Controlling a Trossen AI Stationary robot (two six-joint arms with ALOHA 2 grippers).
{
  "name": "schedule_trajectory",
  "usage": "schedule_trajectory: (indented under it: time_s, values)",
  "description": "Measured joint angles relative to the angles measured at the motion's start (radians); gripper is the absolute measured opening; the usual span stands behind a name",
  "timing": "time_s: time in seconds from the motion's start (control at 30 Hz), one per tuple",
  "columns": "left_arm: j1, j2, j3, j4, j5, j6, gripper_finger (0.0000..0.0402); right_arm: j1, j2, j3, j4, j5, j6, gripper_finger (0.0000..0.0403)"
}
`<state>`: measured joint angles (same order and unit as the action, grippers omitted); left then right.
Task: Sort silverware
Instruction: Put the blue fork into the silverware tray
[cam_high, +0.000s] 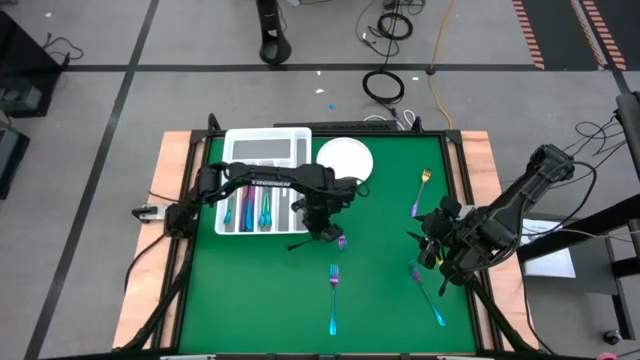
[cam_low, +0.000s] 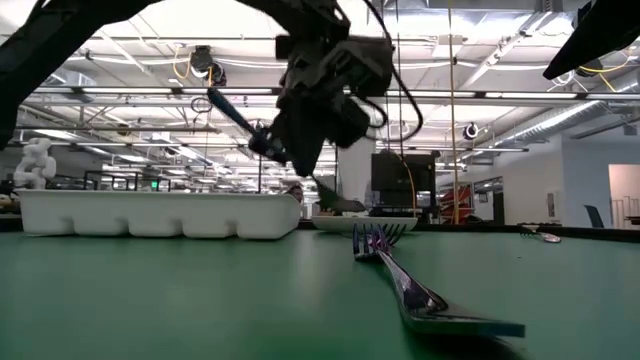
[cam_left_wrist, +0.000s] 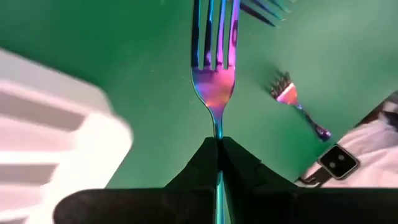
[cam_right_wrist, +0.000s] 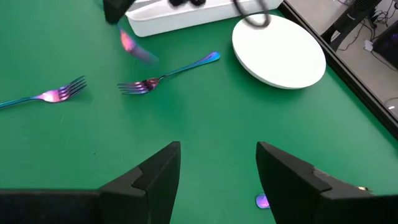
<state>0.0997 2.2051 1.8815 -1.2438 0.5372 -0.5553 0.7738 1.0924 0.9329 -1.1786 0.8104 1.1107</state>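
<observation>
High view: left tool (cam_high: 333, 236) is sitting over the green surface (cam_high: 380, 290) just in front of the white divided tray (cam_high: 262, 183), clamped on a fork (cam_high: 342, 241) whose dark handle is poking out to the left; at least five pieces of silverware (cam_high: 248, 208) are lying in the tray slots, and the white plate (cam_high: 345, 160) is sitting next to the tray. Loose pieces on the surface: a fork (cam_high: 333, 293) with purple tines beside the left tool, a fork centre-front, a gold-tipped fork (cam_high: 420, 192) toward the right side, another piece (cam_high: 428, 297) front-right. Right tool (cam_high: 432, 245) is hovering over the right part of the surface. Low view: left tool (cam_low: 285, 145) is hanging above the surface near the tray (cam_low: 150, 213), the held fork's handle (cam_low: 235, 115) is angling up and away from it; a loose fork (cam_low: 405, 280) is lying close to the camera, tines pointing at the plate (cam_low: 365, 221). Left wrist view: fingers (cam_left_wrist: 199, 163) are pressed together on the fork's neck (cam_left_wrist: 216, 59) — tines are pointing away, clear of the tray corner (cam_left_wrist: 56, 137); another fork (cam_left_wrist: 297, 103) is lying on the green beyond. Right wrist view: right tool (cam_right_wrist: 217, 171) is standing wide apart, nothing between the fingers (cam_right_wrist: 152, 171); two forks (cam_right_wrist: 163, 74) (cam_right_wrist: 53, 94) are lying ahead of it — plate (cam_right_wrist: 280, 53) and tray edge (cam_right_wrist: 180, 17) further off.
</observation>
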Motion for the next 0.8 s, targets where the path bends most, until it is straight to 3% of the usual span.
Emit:
schedule_trajectory:
  time_s: [0.2, 0.3, 0.57, 0.8]
  values:
    - [-0.001, -0.052, 0.108, -0.113, -0.158, 0.021, 0.0007, 0.000, 0.000, 0.000, 0.000, 0.000, 0.000, 0.0199]
    - [0.025, -0.115, 0.112, -0.124, -0.228, 0.037, 0.0007, 0.000, 0.000, 0.000, 0.002, -0.004, 0.003, 0.0199]
    - [0.097, -0.314, 0.110, -0.278, -0.536, 0.016, 0.0007, 0.000, 0.000, 0.000, 0.009, -0.005, 0.003, 0.0199]
    - [0.172, -0.475, 0.109, -0.290, -0.681, -0.042, 0.0007, 0.000, 0.000, 0.000, 0.026, 0.000, 0.003, 0.0199]
